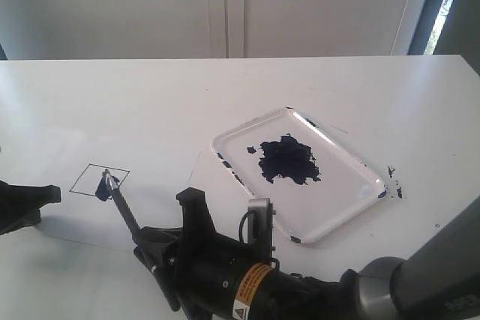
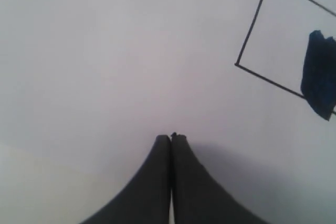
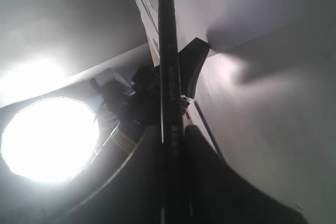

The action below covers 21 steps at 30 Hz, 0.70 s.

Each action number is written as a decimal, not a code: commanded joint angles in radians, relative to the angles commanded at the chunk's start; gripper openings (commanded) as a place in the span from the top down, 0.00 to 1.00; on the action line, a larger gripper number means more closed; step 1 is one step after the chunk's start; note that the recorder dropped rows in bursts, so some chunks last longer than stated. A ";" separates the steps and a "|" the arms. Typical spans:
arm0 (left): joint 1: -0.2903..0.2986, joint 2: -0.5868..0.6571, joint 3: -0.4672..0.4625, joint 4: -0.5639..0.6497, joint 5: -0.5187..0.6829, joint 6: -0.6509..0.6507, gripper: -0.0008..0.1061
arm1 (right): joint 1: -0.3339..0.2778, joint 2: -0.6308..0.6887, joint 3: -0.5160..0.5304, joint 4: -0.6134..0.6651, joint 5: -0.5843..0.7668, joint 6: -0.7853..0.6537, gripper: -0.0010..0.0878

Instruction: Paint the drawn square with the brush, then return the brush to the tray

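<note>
The drawn square sits on the white paper at the left, with a dark blue smear at its near right edge. The brush slants up from my right gripper, its tip touching the smear. My right gripper is shut on the brush handle. My left gripper rests at the far left, shut and empty, short of the square. In the left wrist view its tips meet, with the square and the smear beyond. The tray with its blue blot lies to the right.
Blue paint flecks mark the table right of the tray. The right arm crosses the front of the table from the lower right. A white wall stands behind the table's far edge.
</note>
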 joint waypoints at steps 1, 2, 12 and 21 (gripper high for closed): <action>0.000 0.007 0.000 -0.002 0.000 0.000 0.99 | 0.000 0.000 0.000 0.000 0.017 0.000 0.99; 0.000 0.012 0.000 -0.002 0.000 0.000 0.99 | 0.000 0.000 0.000 0.000 0.043 0.000 0.99; 0.000 0.015 0.002 0.001 -0.058 0.000 0.99 | -0.020 0.000 -0.048 0.114 0.104 -0.096 0.99; 0.000 0.015 0.002 0.014 -0.083 -0.002 0.99 | -0.071 0.000 -0.164 -0.009 0.258 -0.139 0.99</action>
